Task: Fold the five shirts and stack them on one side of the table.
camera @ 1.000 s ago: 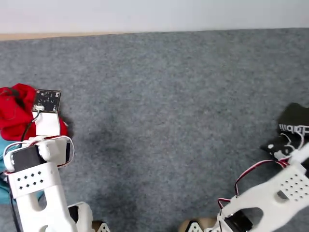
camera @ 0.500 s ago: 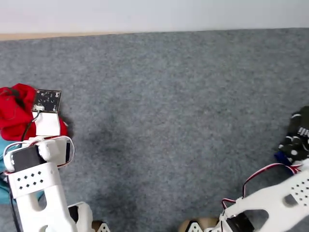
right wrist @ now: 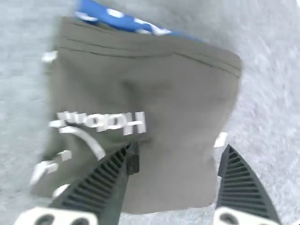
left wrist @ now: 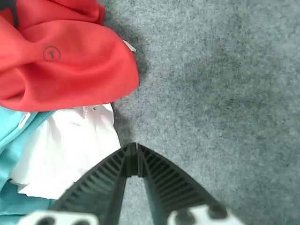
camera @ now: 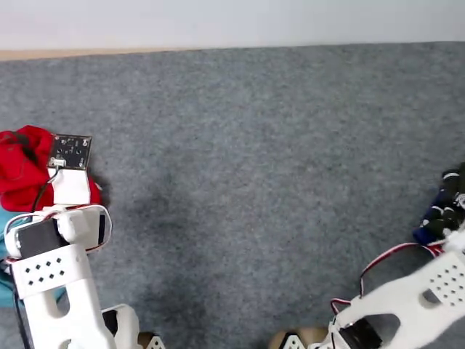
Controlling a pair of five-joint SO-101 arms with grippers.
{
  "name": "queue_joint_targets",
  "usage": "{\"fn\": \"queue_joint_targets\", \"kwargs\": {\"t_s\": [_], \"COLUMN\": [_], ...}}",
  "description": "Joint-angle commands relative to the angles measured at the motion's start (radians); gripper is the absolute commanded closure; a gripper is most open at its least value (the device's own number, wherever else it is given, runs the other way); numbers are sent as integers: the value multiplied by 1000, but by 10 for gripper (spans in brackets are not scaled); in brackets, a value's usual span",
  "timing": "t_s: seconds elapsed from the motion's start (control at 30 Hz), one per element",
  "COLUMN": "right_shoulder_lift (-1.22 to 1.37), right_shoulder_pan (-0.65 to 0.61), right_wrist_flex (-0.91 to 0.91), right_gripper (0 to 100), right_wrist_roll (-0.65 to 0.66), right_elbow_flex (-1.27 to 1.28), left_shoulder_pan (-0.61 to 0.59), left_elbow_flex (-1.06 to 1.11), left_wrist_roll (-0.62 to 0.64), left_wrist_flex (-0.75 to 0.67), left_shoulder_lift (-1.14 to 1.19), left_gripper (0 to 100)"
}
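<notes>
Table: a grey, felt-like cover (camera: pixel 254 145) spans the high view, with a pale wall strip (camera: pixel 232 22) along its far edge.
Left pile: a crumpled red shirt (left wrist: pixel 61 61) lies at the table's left edge. A white shirt (left wrist: pixel 70 150) lies against it, overlapped by the red cloth. A teal shirt (left wrist: pixel 11 136) shows beside and partly under the white one.
Left arm: it (camera: pixel 54 276) stands over this pile, with its wrist above the near side of the red shirt.
Left hand: the fingers (left wrist: pixel 135 154) are pressed together tip to tip with nothing between them. They are over bare table, just beside the edge of the white shirt.
Right pile: a dark shirt (right wrist: pixel 140 93) with white print lies at the table's right edge. A blue shirt (right wrist: pixel 131 21) lies under it, with one edge sticking out.
Right arm: it (camera: pixel 421 291) reaches from the near edge to that pile.
Right hand: the fingers (right wrist: pixel 180 152) are spread wide over the dark shirt, one above the print and the other near the cloth's side edge. It grips nothing, and whether it touches the cloth cannot be told.
</notes>
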Motion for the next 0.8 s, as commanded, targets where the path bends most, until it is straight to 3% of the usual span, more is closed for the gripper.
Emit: {"fn": "queue_joint_targets", "kwargs": {"t_s": [0.0,0.13,0.3,0.57,0.77], "right_shoulder_lift": [-73,-70,-18,202,202], "right_shoulder_pan": [-61,-93,-101,-125,-170], "right_wrist_flex": [51,44,-15,-311,-361], "right_gripper": [786,993,988,988,988], "right_wrist_roll": [8,15,9,8,8], "right_elbow_flex": [-38,25,106,98,92], "left_shoulder_pan": [6,6,6,6,6], "left_elbow_flex": [-4,-4,-4,-4,-4], "left_wrist_roll": [-8,-8,-8,-8,-8], "left_wrist_flex": [5,6,6,3,3], "left_shoulder_lift": [-12,-12,-12,-11,-11], "left_gripper": [993,993,993,993,993]}}
